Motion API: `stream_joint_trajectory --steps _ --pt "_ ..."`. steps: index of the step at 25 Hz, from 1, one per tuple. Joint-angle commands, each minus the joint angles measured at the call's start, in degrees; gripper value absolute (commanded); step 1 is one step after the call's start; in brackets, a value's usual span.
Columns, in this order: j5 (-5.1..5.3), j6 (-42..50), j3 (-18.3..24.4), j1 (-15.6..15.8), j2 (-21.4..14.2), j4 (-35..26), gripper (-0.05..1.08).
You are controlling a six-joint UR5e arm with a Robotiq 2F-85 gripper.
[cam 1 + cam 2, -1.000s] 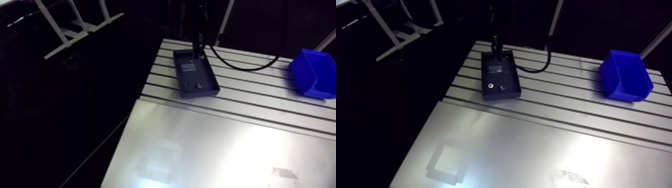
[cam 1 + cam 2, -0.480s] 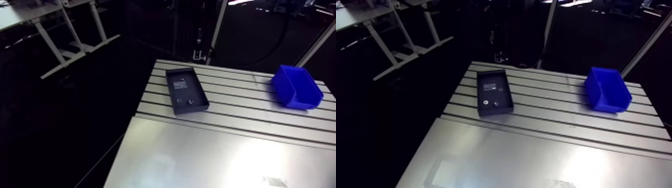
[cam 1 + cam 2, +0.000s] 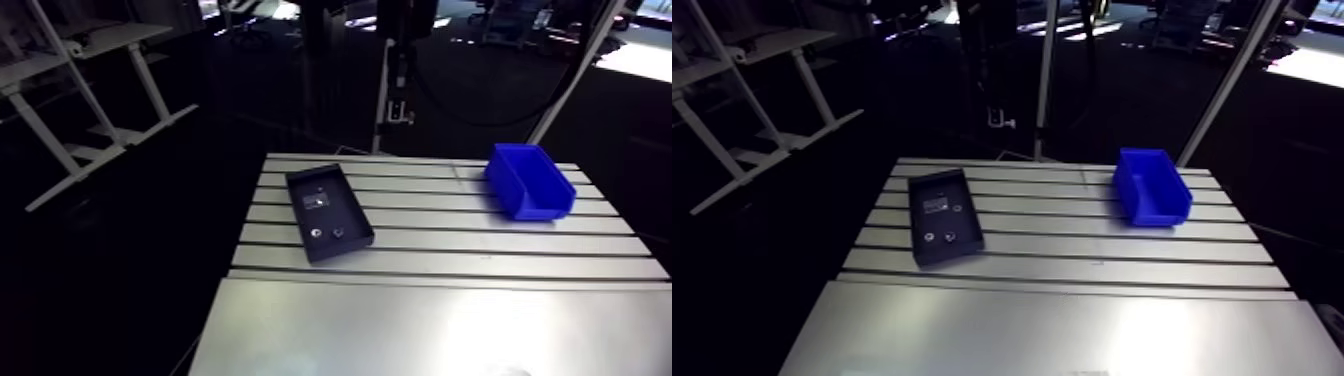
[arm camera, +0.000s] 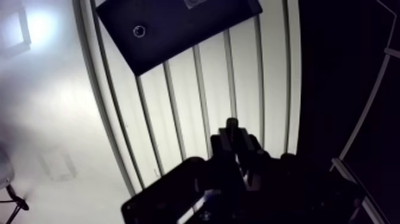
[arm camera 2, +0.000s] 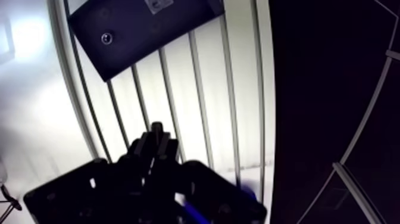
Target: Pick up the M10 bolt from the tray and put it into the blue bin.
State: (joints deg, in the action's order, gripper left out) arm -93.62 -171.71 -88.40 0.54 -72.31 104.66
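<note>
Worktop (image 3: 450, 240): slotted aluminium, with a smooth plate along the near edge.
Tray (image 3: 335, 215): dark, toward the left edge.
Small round pieces (image 3: 315, 234): two at the tray's near end; I cannot tell which is the M10.
Blue bin (image 3: 540, 205): far right corner.
Gripper (image 4: 232, 128): over the worktop, to the right of the tray; I cannot tell its state.

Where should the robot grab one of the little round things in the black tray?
Probably across its round sides, coming straight down from above: the round piece lies low on the floor of the tray, whose raised walls block a sideways approach.
</note>
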Motion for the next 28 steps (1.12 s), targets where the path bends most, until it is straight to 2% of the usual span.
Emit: stream_joint_trajectory --steps 1,8,16,22,28 --pt "0.06 -13.8 0.2 -12.3 -2.2 -1.1 1.04" --pt "0.06 -22.4 0.0 -18.5 -2.0 -0.6 1.04" --pt "0.23 -26.3 -0.1 -22.0 -1.1 0.2 1.04" --pt "0.23 -26.5 -0.2 -22.5 0.3 1.6 1.04" --pt "-0.20 -26.4 0.5 -22.5 3.7 4.7 1.04"
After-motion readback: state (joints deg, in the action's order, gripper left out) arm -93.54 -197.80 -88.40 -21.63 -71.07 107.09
